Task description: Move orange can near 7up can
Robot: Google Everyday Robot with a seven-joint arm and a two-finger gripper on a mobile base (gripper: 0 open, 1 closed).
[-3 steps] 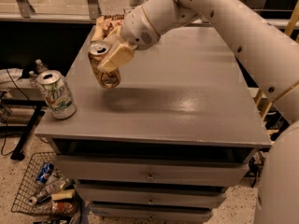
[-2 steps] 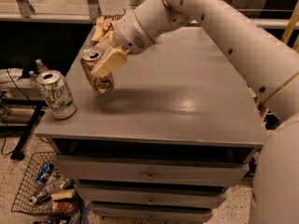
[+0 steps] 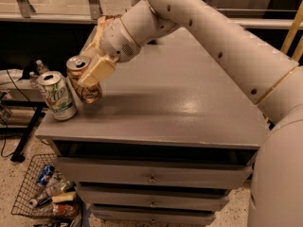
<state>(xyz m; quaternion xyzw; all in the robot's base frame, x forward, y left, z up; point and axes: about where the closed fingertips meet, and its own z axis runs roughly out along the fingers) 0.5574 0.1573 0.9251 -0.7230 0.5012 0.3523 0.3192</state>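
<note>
The gripper (image 3: pixel 93 74), jaws clamped on the orange can (image 3: pixel 89 94), holds it tilted low over the grey bench (image 3: pixel 180 103). The 7up can (image 3: pixel 57 96) stands just beside it at 9 o'clock, near the bench's left edge. Released at this lean, the orange can could topple or knock its neighbour overboard.

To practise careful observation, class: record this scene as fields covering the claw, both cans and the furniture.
claw: shut on the orange can, over the left side of the table
orange can: tilted, close beside the 7up can
7up can: upright at the table's front-left corner
table: grey top, drawers underneath
wire basket: lower left, beside the drawers
</note>
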